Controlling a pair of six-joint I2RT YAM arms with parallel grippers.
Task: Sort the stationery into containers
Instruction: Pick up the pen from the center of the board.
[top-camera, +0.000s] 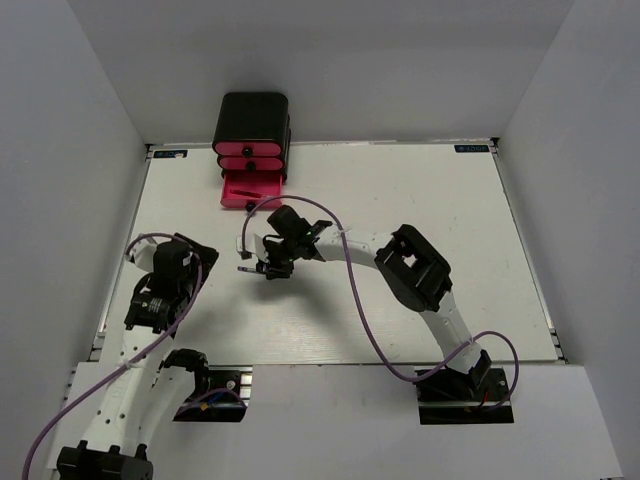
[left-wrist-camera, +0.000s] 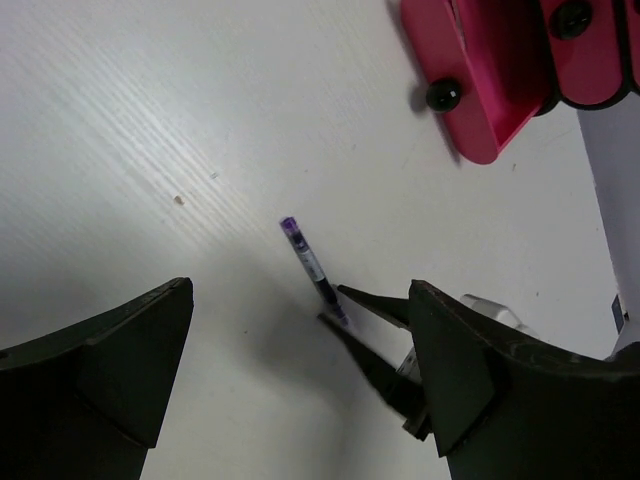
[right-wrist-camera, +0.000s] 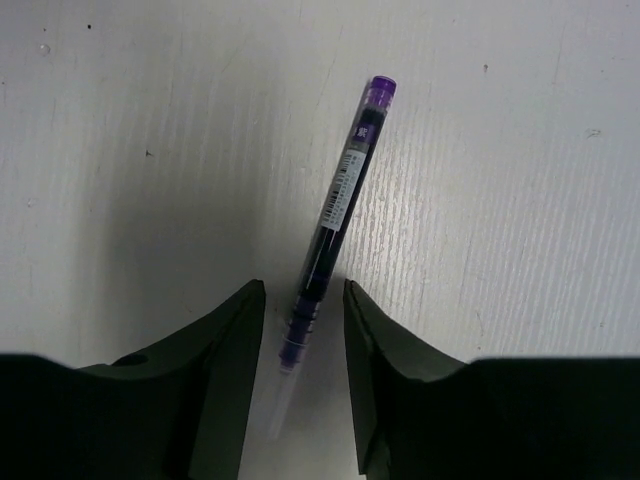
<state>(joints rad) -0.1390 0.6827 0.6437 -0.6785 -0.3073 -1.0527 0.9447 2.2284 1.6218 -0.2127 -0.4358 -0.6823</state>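
A thin pen (right-wrist-camera: 335, 215) with a dark barrel and a purple cap lies on the white table; it also shows in the top view (top-camera: 246, 268) and in the left wrist view (left-wrist-camera: 310, 265). My right gripper (right-wrist-camera: 305, 300) (top-camera: 268, 268) is open, low over the table, with one jaw on each side of the pen's tip end and a gap on both sides. My left gripper (top-camera: 148, 312) is open wide and empty, off to the left. The black cabinet (top-camera: 252, 115) stands at the back; its bottom pink-red drawer (top-camera: 250, 190) (left-wrist-camera: 480, 90) is pulled out. Another pen lies in the open drawer.
The two upper drawers (top-camera: 250, 150) are shut. The right gripper's fingers (left-wrist-camera: 375, 350) show in the left wrist view next to the pen. White walls (top-camera: 80, 120) enclose the table on three sides.
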